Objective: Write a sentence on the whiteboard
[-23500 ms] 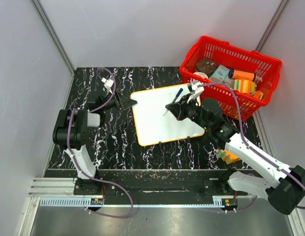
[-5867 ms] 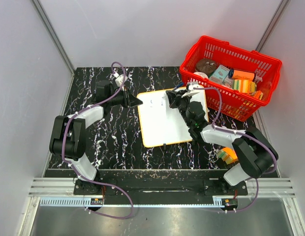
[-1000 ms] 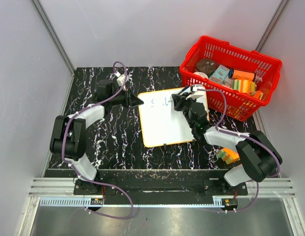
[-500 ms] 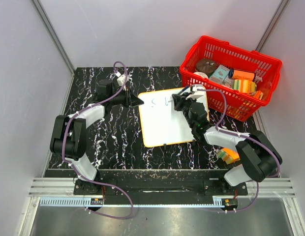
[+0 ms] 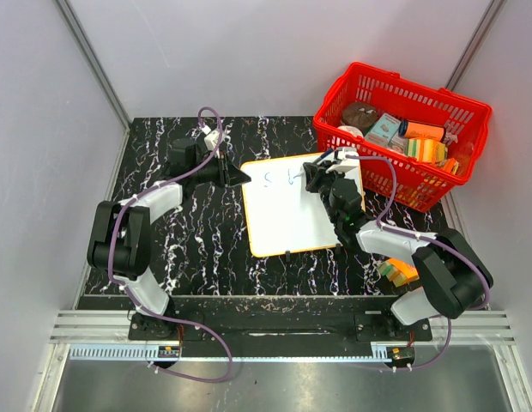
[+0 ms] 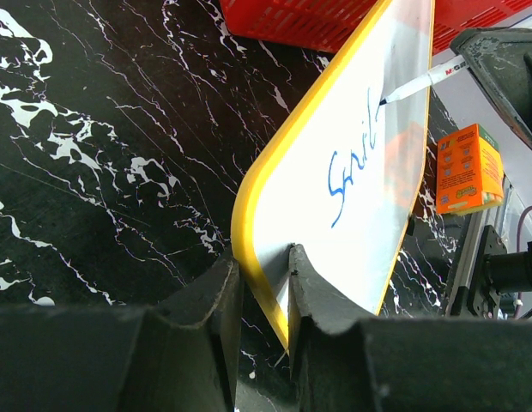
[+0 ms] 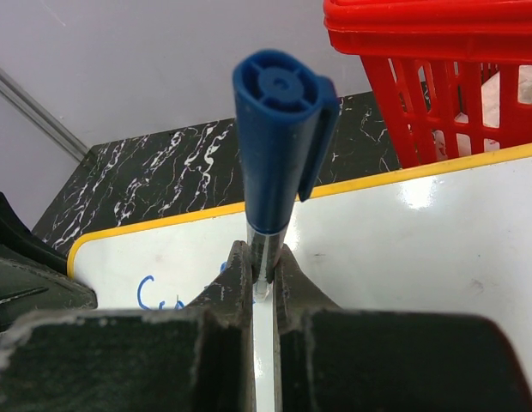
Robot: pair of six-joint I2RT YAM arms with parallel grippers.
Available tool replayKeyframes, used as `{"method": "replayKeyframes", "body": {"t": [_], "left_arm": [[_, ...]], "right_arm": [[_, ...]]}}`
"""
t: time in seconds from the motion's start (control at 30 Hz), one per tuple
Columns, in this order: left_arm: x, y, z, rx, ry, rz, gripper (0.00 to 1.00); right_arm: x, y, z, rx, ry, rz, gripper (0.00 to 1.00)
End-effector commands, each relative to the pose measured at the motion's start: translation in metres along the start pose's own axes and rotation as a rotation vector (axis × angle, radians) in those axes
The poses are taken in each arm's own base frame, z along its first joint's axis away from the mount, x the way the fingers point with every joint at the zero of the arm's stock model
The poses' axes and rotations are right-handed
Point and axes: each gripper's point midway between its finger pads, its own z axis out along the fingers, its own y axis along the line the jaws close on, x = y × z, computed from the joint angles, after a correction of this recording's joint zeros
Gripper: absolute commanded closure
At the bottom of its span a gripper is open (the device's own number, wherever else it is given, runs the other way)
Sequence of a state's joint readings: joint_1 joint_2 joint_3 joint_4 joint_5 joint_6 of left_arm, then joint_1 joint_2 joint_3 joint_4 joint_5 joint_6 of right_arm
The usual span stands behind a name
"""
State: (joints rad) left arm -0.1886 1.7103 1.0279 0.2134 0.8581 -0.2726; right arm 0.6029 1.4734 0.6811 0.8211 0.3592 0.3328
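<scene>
The white rectangular whiteboard with the orange-yellow frame is held tilted up over the black marbled table. The left end effector is gripping its far-left corner, fingers closed tight on the frame. The blue handwritten sentence, reading about "Smil", is running from beside that end effector toward the right end effector. The right one is clamping a blue-capped marker pen, its tip meeting the board. A red plastic basket is standing just beyond it.
</scene>
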Motion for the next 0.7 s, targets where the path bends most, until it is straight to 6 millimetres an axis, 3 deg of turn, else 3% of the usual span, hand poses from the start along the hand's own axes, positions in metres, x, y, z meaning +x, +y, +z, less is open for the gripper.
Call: {"method": "replayKeyframes", "body": {"t": [0.0, 0.67], "left_arm": [[0.050, 0.026, 0.015, -0.104, 0.126, 0.073, 1.00], [0.050, 0.026, 0.016, -0.105, 0.128, 0.074, 1.00]], "right_arm": [[-0.022, -0.007, 0.006, 0.056, -0.053, -0.019, 1.00], [-0.002, 0.006, 0.009, -0.025, 0.013, 0.005, 1.00]]}}
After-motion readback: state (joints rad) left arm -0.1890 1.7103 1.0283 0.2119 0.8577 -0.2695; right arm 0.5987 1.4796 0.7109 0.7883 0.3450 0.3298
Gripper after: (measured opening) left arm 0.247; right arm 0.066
